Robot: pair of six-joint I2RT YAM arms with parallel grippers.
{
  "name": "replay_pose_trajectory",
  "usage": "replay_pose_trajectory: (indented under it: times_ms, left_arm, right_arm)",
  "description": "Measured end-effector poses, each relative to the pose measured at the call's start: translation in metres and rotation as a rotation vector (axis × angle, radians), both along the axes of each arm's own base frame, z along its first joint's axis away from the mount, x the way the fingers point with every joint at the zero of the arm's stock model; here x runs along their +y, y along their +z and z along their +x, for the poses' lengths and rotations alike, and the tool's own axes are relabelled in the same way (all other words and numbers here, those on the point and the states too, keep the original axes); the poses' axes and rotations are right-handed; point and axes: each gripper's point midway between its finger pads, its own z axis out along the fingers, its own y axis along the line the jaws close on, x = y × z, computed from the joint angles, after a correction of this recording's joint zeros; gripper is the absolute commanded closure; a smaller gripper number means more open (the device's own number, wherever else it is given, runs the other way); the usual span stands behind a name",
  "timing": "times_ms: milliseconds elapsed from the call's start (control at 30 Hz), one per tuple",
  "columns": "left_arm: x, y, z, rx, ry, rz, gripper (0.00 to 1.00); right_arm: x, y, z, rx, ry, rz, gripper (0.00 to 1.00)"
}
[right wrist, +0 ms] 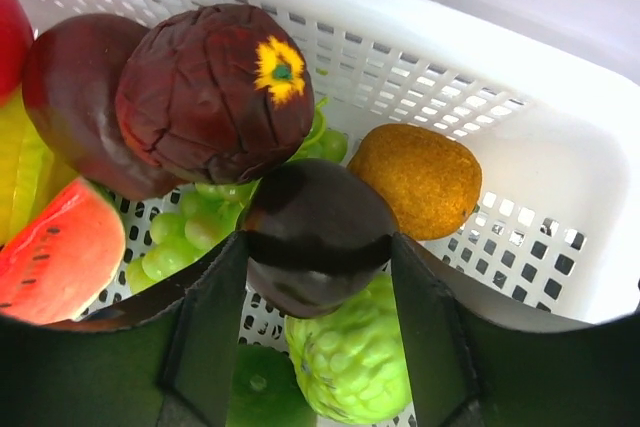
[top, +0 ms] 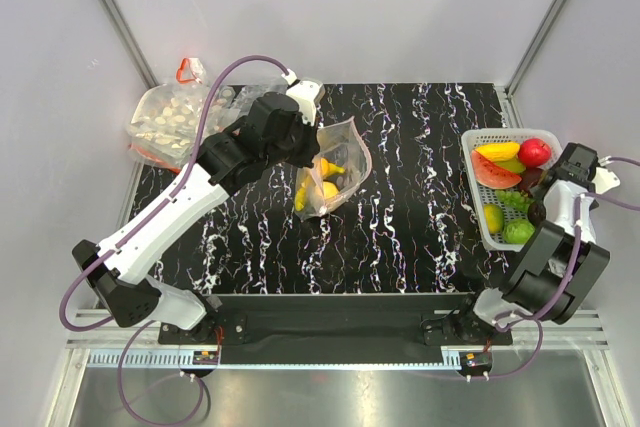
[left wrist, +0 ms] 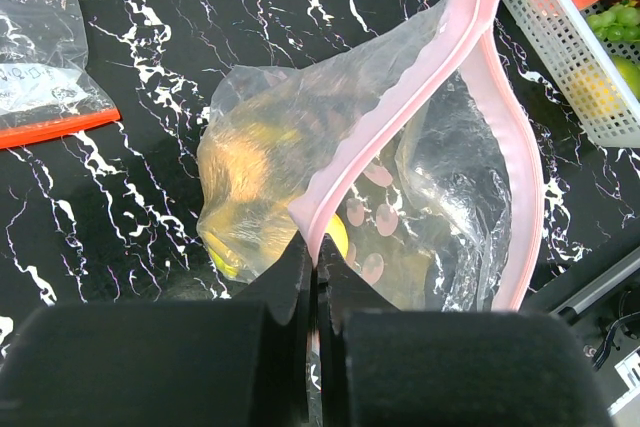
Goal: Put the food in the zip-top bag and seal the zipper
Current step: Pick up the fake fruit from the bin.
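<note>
Two robot arms (top: 165, 222) (top: 550, 267), one zip-top bag (top: 350, 152), one other clear bag (top: 175, 122), one white basket (top: 512, 132)

The fixed overhead camera looked down from above and behind the robot. It stood far enough back to take in the whole table (top: 420, 167), near edge at the bottom, with the zip-top bag (top: 335, 172) left of centre and the white basket (top: 478, 217) at the right edge. The left wrist camera sat close behind the left gripper (left wrist: 312, 257), looking over its fingers at the bag's mouth and on toward the right, where a corner of the basket cut into frame. The right wrist camera peered down from very near into the basket, the right gripper (right wrist: 318, 242) flanking a dark purple fruit (right wrist: 315, 207). Overhead and left wrist shared the bag; all three showed the basket.
</note>
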Motion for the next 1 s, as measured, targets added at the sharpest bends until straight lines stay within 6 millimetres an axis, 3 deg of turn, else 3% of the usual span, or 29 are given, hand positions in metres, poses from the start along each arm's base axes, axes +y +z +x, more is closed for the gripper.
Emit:
replay_pose_trajectory:
  times_ms: [200,367,433,500,533,567,867,1000]
  left_arm:
    - [0.000,0.000,0.000,0.000,0.000,0.000,1.00]
    - [0.000,0.000,0.000,0.000,-0.001,0.001,1.00]
    - [0.000,0.000,0.000,0.000,0.000,0.000,1.00]
    - [0.000,0.000,0.000,0.000,-0.001,0.001,1.00]
    - [0.000,0.000,0.000,0.000,0.000,0.000,1.00]
    - [0.000,0.000,0.000,0.000,-0.001,0.001,1.00]
    - [0.000,0.000,0.000,0.000,-0.001,0.001,1.00]
    - [-0.001,0.000,-0.001,0.000,-0.004,0.001,1.00]
  right_arm:
    - [0.013,0.008,0.004,-0.055,0.066,0.031,0.46]
    - [0.028,0.040,0.011,-0.172,0.140,0.024,0.47]
    - [0.031,0.053,0.012,-0.209,0.158,0.008,0.52]
    - [0.035,0.060,0.014,-0.236,0.175,0.008,0.40]
    - [0.037,0.060,0.015,-0.242,0.185,0.014,0.27]
    - [0.039,0.060,0.016,-0.247,0.189,0.025,0.01]
    - [0.038,0.032,0.019,-0.177,0.193,0.084,0.00]
    - [0.031,0.010,0.015,-0.099,0.161,0.096,0.00]
